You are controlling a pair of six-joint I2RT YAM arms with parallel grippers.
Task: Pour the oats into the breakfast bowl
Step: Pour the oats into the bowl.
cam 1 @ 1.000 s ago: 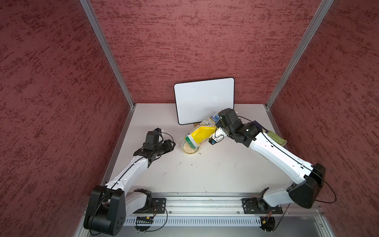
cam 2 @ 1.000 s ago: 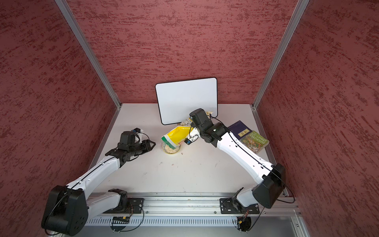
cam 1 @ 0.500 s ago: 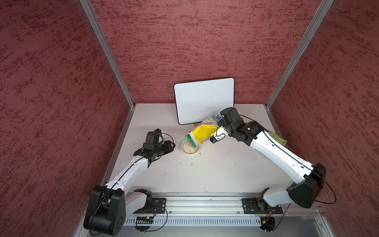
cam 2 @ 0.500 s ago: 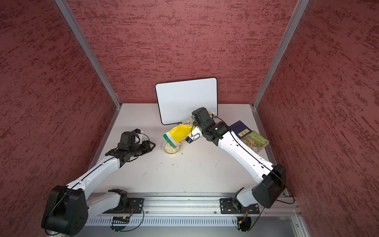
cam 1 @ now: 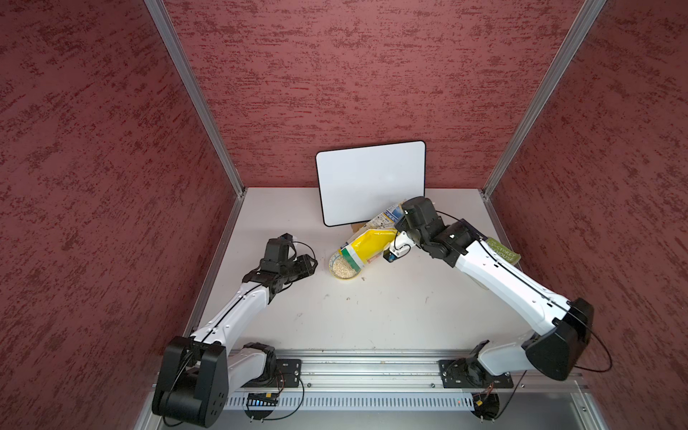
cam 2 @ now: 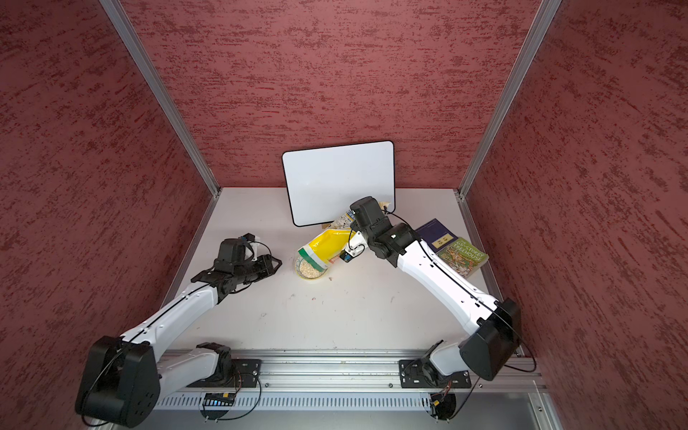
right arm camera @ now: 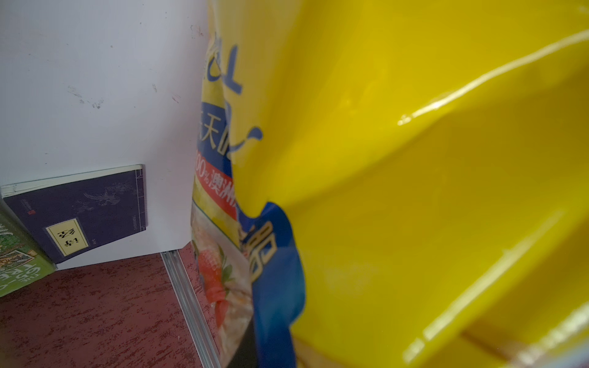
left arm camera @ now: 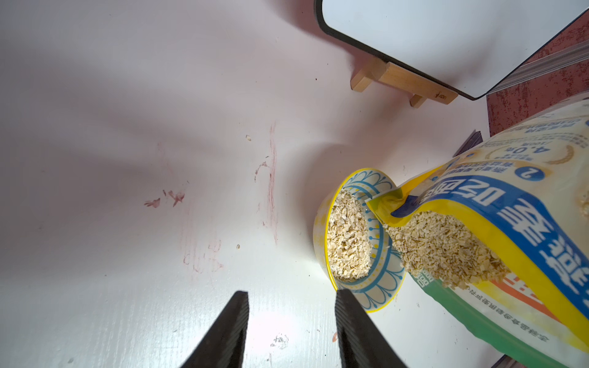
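In both top views the pouch [cam 1: 370, 244] hangs tipped, mouth down over the breakfast bowl [cam 1: 332, 265]. The right gripper [cam 1: 395, 241] is at its raised bottom end, pinching the film. The fingers are hidden by bag & wrist, so I go by the bag being held clear of the table [cam 1: 372, 316]. The left gripper [cam 1: 307, 266] sits just beside the bowl, apart from it. A pale bed of oats [cam 2: 311, 268] lies in the bowl. A green book [cam 2: 461, 257] & a purple book [cam 2: 435, 233] lie well off by the right arm, w/ a whiteboard [cam 2: 338, 182] behind. Left wrist view: the left jaws are spread w/ nothing btw them, one fingertip [left arm camera: 342, 294] near the bowl's wall. The bowl's floor is fully covered, but the blue band of the inner wall shows above the flakes. More oats are banked in the pouch mouth, right at the rim. Can't tell if lip & rim touch. A stray flake or two lie on the table. Right wrist view: mostly glossy, creased yellow film, no fingers showing. My guess on handling: the bag is soft, slick & floppy, and its weight prob. shifts toward the mouth as the flakes slide. A hold at the bottom end gives tilt control, but the film could slip. The flakes are light & dry, so they likely come in surges. The bowl is small, so a bump from the bag might shove it. Its outer wall is where the free gripper could steady it.
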